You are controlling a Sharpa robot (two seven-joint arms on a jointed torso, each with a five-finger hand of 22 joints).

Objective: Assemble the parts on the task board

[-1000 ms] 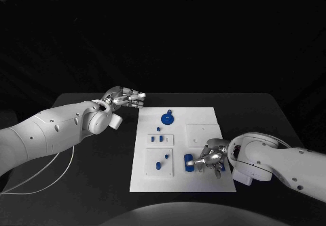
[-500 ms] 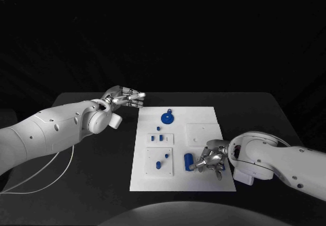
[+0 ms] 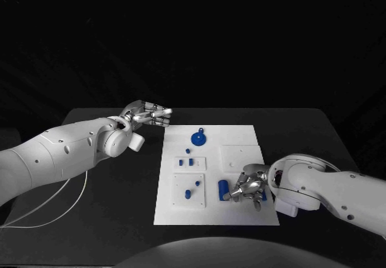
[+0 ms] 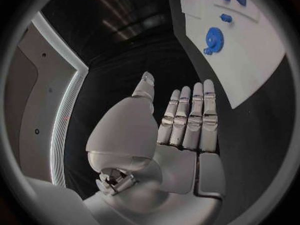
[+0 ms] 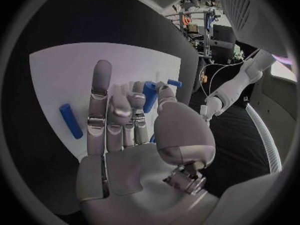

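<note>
The white task board [image 3: 241, 139] lies mid-table. On it are a blue gear [image 3: 198, 138], small blue pegs [image 3: 187, 163] and a blue cylinder [image 3: 223, 191] lying flat. My right hand [image 3: 247, 187] hovers low over the board's near right part, just right of the cylinder. In the right wrist view my right hand [image 5: 134, 120] has one finger stretched out and the rest curled, and it holds nothing; the cylinder [image 5: 70, 120] lies beside it. My left hand [image 3: 149, 115] is off the board's far left corner, fingers straight and holding nothing. The left wrist view shows this hand [image 4: 181, 120] and the gear [image 4: 214, 36].
Raised white insert plates [image 3: 189, 192] sit on the board's left half and another [image 3: 240, 155] on its right. Black table [image 3: 112, 184] surrounds the board. A white cable [image 3: 56, 212] loops under my left arm.
My right hand has stayed almost still over the board, beside the lying cylinder. My left hand has stayed put.
</note>
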